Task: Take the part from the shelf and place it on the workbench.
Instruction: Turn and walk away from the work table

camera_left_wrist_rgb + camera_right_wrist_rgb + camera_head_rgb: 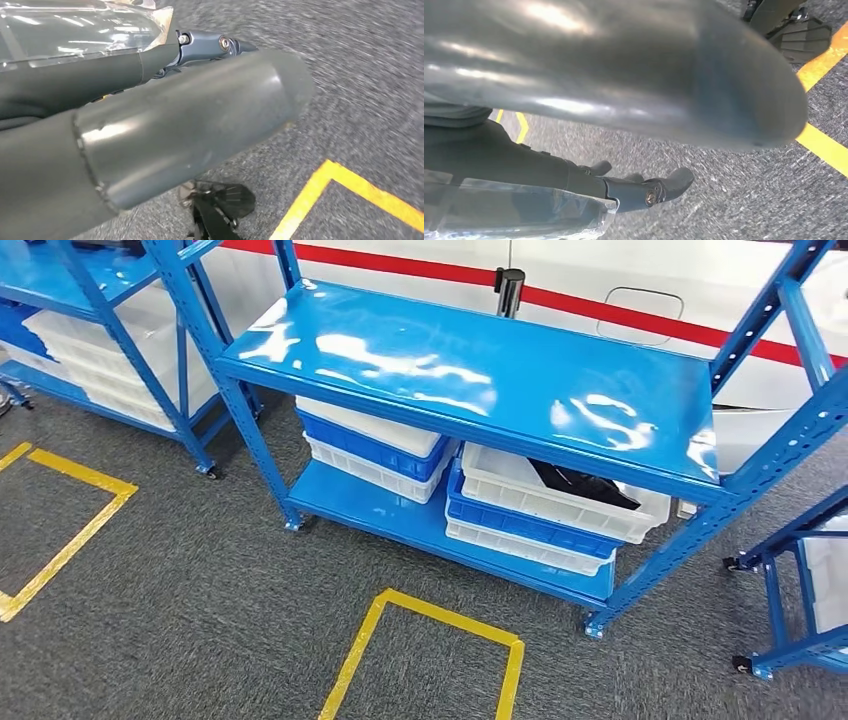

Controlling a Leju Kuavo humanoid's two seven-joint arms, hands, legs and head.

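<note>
Head view, part: dark black part, irregular shape, lying in the top white plastic crate on the lower level of the glossy blue metal shelf rack; detail too small to tell.
Head view, crates w/ part: 3 stacked at the rack's right side – white on top, blue plastic crate in the middle, white at the bottom.
Head view, other stack: 3 more crates at the left side of the same level, white/blue/white.
Head view, top level: bare shiny blue sheet w/ light glare.
Head view, floor: grey carpet w/ 2 yellow tape squares, one in front of the rack, one off to the left.
Head view, surroundings: 2nd blue rack at left w/ white crates; part of a 3rd blue frame at right; white wall w/ red stripe behind.
L wrist view: left hand over carpet, thick grey thumb close to lens, dark fingers straight; clear plastic cover on the wrist; nothing in it, fingers look extended. One yellow tape corner.
R wrist view: right hand over carpet, grey thumb large in frame, dark fingers stretched out, holding nothing. Yellow tape lines here, rack not seen.
</note>
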